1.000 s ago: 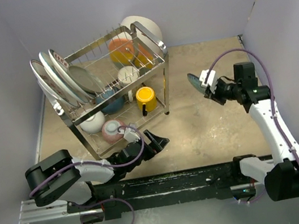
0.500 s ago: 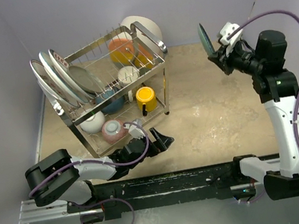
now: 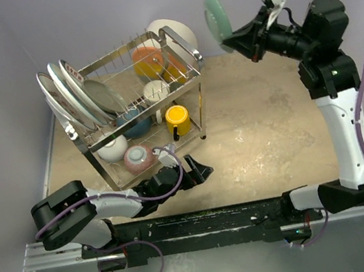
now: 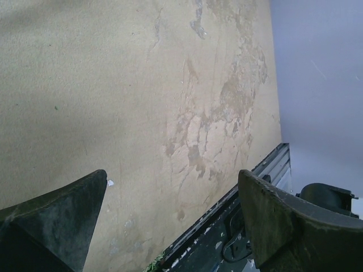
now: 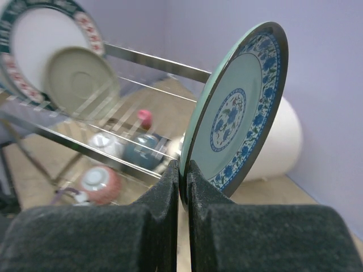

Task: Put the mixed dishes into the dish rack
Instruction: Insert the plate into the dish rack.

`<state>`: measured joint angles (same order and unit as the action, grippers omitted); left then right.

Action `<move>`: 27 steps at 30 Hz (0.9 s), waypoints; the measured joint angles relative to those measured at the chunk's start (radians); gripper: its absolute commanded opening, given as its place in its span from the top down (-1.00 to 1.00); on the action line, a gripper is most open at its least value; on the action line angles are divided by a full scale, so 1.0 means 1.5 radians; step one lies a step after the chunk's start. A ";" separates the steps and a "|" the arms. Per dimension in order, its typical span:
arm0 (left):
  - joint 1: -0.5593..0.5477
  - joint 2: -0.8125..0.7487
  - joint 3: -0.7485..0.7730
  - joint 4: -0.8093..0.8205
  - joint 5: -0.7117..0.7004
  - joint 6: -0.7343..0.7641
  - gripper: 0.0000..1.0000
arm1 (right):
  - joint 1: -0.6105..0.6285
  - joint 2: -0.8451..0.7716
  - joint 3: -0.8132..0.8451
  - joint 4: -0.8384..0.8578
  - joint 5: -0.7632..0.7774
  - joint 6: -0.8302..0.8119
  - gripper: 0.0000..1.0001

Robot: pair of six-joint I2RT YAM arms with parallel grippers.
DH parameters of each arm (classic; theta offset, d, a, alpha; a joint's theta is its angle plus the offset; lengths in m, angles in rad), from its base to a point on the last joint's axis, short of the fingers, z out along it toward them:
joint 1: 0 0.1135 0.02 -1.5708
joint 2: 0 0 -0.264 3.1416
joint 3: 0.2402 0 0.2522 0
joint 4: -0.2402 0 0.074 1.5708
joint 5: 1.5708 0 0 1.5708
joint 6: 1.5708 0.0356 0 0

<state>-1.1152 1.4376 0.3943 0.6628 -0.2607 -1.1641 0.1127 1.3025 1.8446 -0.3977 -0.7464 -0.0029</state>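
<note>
Blurred dish rack (image 5: 156, 61) behind teal plate (image 5: 233, 116)

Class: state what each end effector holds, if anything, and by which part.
Right end effector pinches the teal plate by its rim. Left end effector is open, holding nothing.

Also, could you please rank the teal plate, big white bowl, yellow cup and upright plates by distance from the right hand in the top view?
1. teal plate, clamped in the right hand, raised beside the dish rack.
2. big white bowl, behind the rack's right end.
3. yellow cup, lower tier, right end.
4. upright plates, upper tier, far left end.
</note>
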 measured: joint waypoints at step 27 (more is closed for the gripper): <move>0.000 0.005 0.037 -0.045 0.002 0.005 -0.98 | 0.350 0.245 0.215 0.105 0.026 0.232 1.00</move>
<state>-1.1149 1.4456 0.4503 0.5953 -0.2573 -1.1568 0.6380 1.6699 2.1674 -0.2398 -0.7067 0.3447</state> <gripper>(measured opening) 0.991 0.055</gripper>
